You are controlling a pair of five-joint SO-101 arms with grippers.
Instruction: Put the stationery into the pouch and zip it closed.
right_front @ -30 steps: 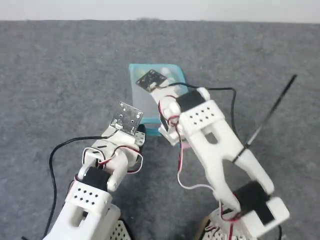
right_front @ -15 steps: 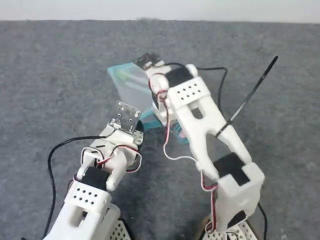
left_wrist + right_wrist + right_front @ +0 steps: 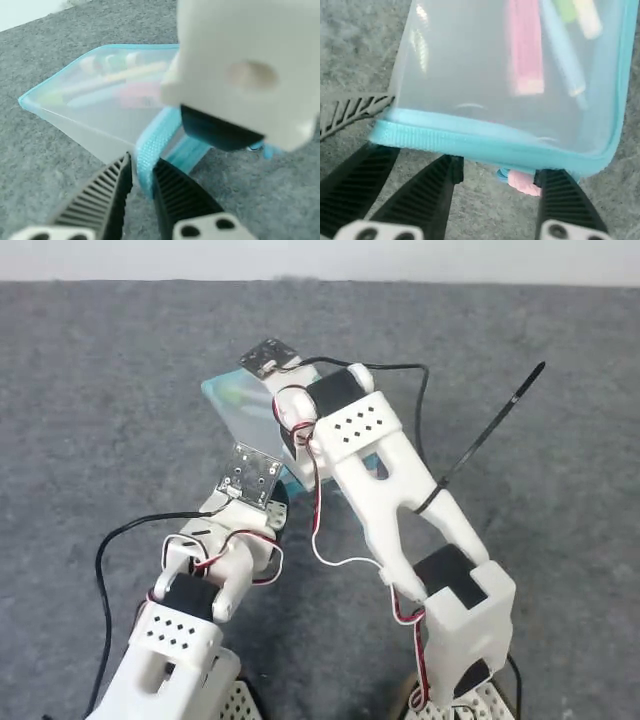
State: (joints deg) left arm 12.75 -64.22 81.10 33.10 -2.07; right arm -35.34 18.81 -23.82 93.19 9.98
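Left wrist view showed left gripper point(image 3: 142, 167) pinched shut on pouch point(image 3: 100, 115) zip edge; right gripper point(image 3: 500, 170), jaws apart, straddled pink pull point(image 3: 522, 184) there, and a shallow bite could slip off, leaving it unzipped.

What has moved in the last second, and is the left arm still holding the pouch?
The right gripper moved left and forward, staying at the zipper edge. The pouch turned with it, and its far end swung left. The left gripper stayed where it was, still shut on the pouch's zipper edge.
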